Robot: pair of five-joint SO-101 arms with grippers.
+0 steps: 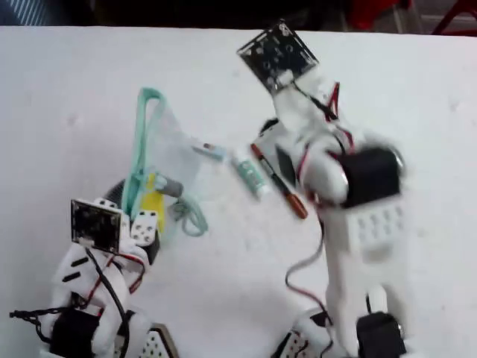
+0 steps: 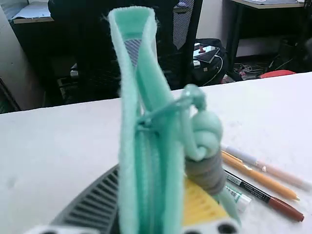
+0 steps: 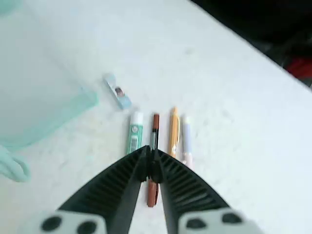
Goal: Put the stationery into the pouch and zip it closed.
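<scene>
We judged the task barely begun. None of the stationery we could see was in the pouch (image 1: 168, 142), and the zip was not yet drawn.

Five pieces lay on the desk (image 1: 74, 97) beside the pouch:
- a small blue piece (image 3: 117, 91), nearest the pouch's corner
- a green-labelled tube (image 3: 134, 136)
- a brown pen (image 3: 156, 127)
- an orange pen (image 3: 174, 129)
- a pale pen (image 3: 186, 136)

The last four lay side by side, roughly parallel. All of them remained to be packed, and then the zip closed.

The left hand (image 1: 138, 198) gripped the pouch by its teal zip edge, close to the pull cord and its bead. In the left wrist view that edge stood up from the jaws, while the clear body of the pouch lay out on the desk away from the arm. We took this as holding the pouch ready for filling, though we could not tell how wide the mouth stood.

The right hand (image 3: 148, 157) was stretched out well above the row of pens. It pointed down along the brown pen, with the arm bent forward from its base. Its fingertips were closed together directly over that pen, and the pen showed through the gap behind them. The tips did not pinch the pen but only met above it. In the high view the pen appeared to lie flat on the desk.
</scene>
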